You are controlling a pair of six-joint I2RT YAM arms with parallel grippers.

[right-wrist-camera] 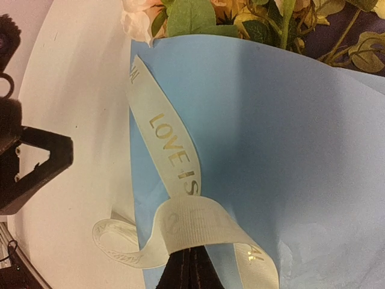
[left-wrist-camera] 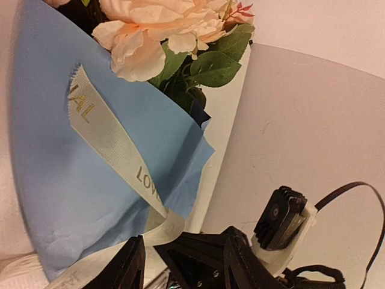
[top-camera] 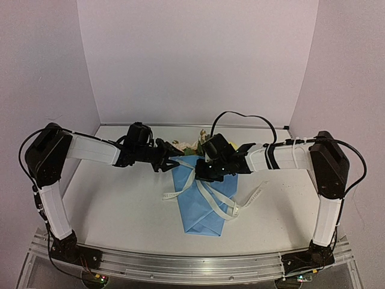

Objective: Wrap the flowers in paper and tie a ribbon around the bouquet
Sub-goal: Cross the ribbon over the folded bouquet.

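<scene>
From the overhead view I see the flat white table (top-camera: pixel 108 205) boxed in by pale walls (top-camera: pixel 198 60) at the back and on both sides, with a metal rail (top-camera: pixel 192 263) along the near edge. The bouquet is a light-blue paper cone (top-camera: pixel 204 214) around pale pink and cream flowers with green leaves (top-camera: pixel 189 146). It lies mid-table, blooms toward the back wall and pointed end toward me. Bare tabletop lies open to the left and right of the cone, while the blooms sit close to the back edge, so room is tightest there.

A narrow off-white ribbon with printed lettering (top-camera: pixel 207 195) crosses the cone and trails onto the table on both sides.

My left gripper (top-camera: pixel 168 159) sits at the cone's upper left edge. Its wrist view shows the fingers apart, released, with the ribbon passing just beyond their tips. I cannot tell whether it touches them.

My right gripper (top-camera: pixel 204 173) hangs over the cone's upper right part. It is clenched, and a fold of ribbon is pinched at its tips, arching up off the paper.
</scene>
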